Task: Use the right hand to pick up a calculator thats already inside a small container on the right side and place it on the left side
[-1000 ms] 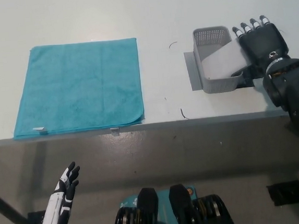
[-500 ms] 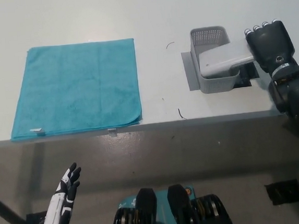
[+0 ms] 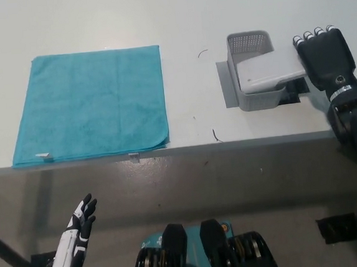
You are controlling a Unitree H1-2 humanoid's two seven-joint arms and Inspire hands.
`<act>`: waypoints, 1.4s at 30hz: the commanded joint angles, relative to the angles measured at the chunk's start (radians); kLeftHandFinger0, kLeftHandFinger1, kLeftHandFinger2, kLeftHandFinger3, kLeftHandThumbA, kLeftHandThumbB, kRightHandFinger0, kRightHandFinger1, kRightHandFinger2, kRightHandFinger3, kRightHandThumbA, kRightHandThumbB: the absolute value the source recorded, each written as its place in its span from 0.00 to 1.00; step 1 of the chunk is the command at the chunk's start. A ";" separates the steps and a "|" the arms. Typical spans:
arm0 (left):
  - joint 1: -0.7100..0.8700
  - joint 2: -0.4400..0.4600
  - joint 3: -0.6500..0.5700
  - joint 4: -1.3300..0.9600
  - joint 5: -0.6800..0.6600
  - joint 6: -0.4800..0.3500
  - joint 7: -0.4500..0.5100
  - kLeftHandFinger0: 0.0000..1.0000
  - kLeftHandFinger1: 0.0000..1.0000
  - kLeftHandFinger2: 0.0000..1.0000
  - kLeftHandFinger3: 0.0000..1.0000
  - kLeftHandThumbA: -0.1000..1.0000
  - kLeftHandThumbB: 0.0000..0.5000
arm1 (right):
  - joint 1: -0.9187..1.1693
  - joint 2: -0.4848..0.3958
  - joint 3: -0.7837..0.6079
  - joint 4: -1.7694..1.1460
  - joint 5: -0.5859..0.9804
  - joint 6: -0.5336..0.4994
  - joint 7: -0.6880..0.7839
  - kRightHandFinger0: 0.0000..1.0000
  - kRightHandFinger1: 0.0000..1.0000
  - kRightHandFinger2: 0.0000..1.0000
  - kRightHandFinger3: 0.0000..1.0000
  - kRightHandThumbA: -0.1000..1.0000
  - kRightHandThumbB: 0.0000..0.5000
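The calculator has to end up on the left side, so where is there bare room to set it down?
The teal cloth is bare, and so is the table strip between it and the grey container. It is crowded on the right, where the calculator and the right hand sit by the container. The left hand rests below the table edge.

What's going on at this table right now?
The black right hand is at the right end of a grey calculator that lies tilted across the small grey container; a firm grasp is not visible. The teal cloth lies flat on the left of the table. The white left hand rests open below the table edge.
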 commanded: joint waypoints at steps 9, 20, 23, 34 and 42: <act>-0.021 0.022 0.012 -0.016 0.006 -0.046 0.009 1.00 1.00 1.00 1.00 1.00 0.07 | -0.131 -0.046 -0.141 -0.104 0.166 -0.166 -0.309 0.00 0.18 0.55 0.07 0.00 0.28; -0.015 0.021 0.011 -0.023 0.002 -0.034 0.004 1.00 1.00 1.00 1.00 1.00 0.14 | -0.160 -0.047 -0.171 -0.170 0.206 -0.196 -0.257 0.00 0.15 0.47 0.41 0.00 0.62; -0.014 0.018 0.009 -0.025 0.005 -0.035 0.006 1.00 1.00 1.00 1.00 1.00 0.11 | -0.184 -0.034 -0.151 -0.162 0.179 -0.169 -0.268 0.00 0.11 0.47 0.16 0.00 0.53; -0.011 0.019 0.009 -0.031 0.004 -0.030 0.005 1.00 1.00 1.00 1.00 1.00 0.11 | -0.294 0.084 -0.075 -0.021 0.175 -0.188 -0.293 0.00 0.21 0.61 0.29 0.00 0.45; -0.006 0.018 0.009 -0.025 0.000 -0.033 0.003 1.00 1.00 1.00 1.00 1.00 0.12 | -0.415 0.244 -0.013 0.191 0.183 -0.164 -0.328 0.00 0.21 0.65 0.62 0.00 0.39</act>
